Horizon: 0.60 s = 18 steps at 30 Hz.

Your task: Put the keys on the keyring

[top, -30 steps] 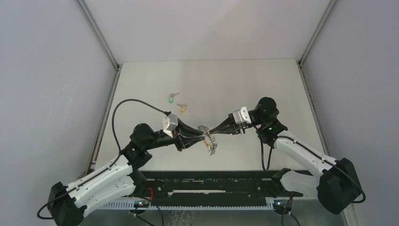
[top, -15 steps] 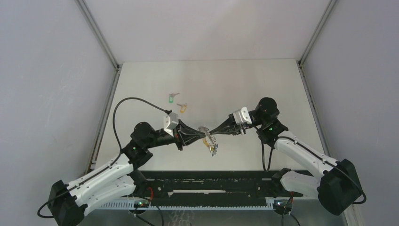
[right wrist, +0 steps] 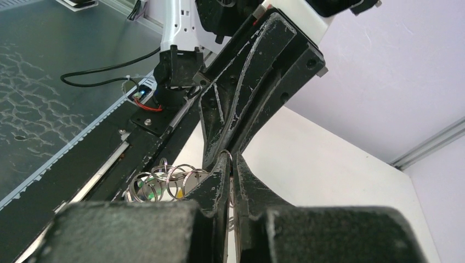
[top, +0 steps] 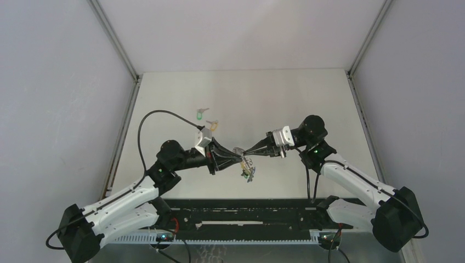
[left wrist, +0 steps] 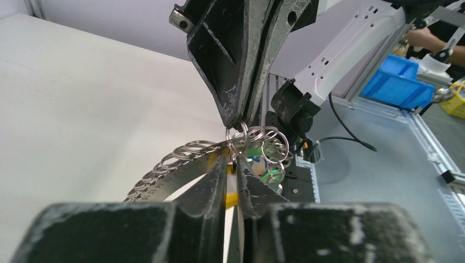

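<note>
My two grippers meet tip to tip above the table's near middle. The keyring [top: 248, 171], a curved numbered metal band [left wrist: 181, 160] strung with several split rings and coloured tags, hangs between and below them. My left gripper [top: 239, 158] [left wrist: 234, 162] is pinched on one thin ring of it, with a narrow slit left between the jaws. Opposite it, my right gripper [top: 247, 155] [right wrist: 229, 159] is shut on another ring [right wrist: 227, 155]. Two keys lie loose on the table behind the left wrist: a green-tagged one [top: 200, 115] and an orange-tagged one [top: 213, 125].
Grey walls enclose the white table [top: 307, 98] at left, right and back. The black rail [top: 247, 211] with both arm bases runs along the near edge. The left arm's cable [top: 164, 113] arcs over the table beside the loose keys.
The left jaws have narrowed onto the ring. The left wrist has shifted slightly forward and right, toward the orange-tagged key. The right gripper stays shut, and the keyring hangs in nearly the same place.
</note>
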Each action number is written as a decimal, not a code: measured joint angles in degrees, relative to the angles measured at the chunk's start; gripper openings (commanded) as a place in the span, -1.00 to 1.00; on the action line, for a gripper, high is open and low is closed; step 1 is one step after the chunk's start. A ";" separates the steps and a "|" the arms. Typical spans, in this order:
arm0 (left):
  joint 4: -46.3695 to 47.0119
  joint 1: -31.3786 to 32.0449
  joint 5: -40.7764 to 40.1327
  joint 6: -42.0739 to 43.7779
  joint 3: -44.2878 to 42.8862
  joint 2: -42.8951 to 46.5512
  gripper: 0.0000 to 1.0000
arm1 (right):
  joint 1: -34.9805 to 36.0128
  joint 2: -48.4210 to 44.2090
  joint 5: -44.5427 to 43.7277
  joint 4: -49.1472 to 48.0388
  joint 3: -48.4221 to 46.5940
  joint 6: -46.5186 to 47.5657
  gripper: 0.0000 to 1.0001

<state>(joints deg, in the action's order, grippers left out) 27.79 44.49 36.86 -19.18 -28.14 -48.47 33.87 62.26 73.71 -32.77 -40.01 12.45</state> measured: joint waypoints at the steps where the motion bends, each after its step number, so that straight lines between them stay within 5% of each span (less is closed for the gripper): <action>1: 0.02 0.00 0.00 -0.15 0.00 -0.02 -0.61 | 0.13 0.02 -0.17 -0.28 0.00 -0.04 -1.00; 9: -3.65 0.00 -2.80 0.00 0.00 4.37 -0.04 | 0.35 0.09 -1.31 -0.85 0.00 -0.11 -1.00; 18: -9.94 0.17 -7.98 1.03 -3.04 7.28 -0.01 | 0.35 1.42 -2.78 -0.87 0.00 -2.10 -1.00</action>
<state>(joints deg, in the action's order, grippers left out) 17.85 44.66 28.88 -18.15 -31.18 -41.19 34.22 63.68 70.94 -33.65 -40.01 10.35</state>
